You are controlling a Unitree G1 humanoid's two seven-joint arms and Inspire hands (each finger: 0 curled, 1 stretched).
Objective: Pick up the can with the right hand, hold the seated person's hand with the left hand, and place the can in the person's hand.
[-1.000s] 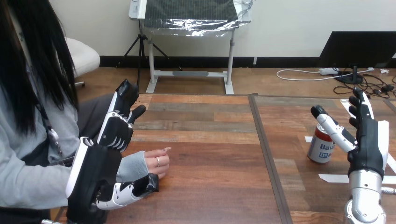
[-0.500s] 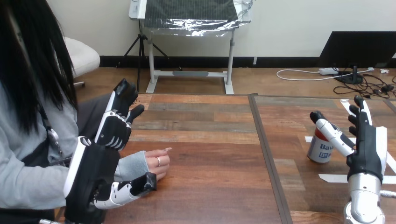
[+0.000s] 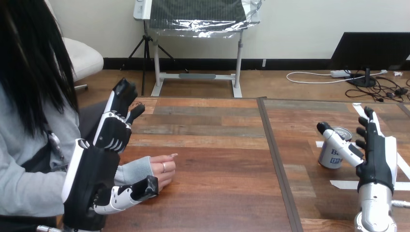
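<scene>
Two hands, both mine, both open.

Item 1: right hand (image 3: 376, 157). Fingers straight and spread wide, thumb reaching across the near face of the can (image 3: 329, 158); whether it touches, I cannot tell. The can stands upright on the right side of the surface (image 3: 217, 174), among white tape strips (image 3: 344, 184), not yet lifted.

Item 2: left hand (image 3: 96, 169), near left. Fingers raised and straight, thumb lying along the near side of the sleeve (image 3: 135, 170); nothing gripped. The person's hand (image 3: 162, 170) rests loosely curled on the wood, just right of my thumb.

Risks: an off-centre thumb could tip the can as I close. A hasty left grip could pinch the wrist.
</scene>
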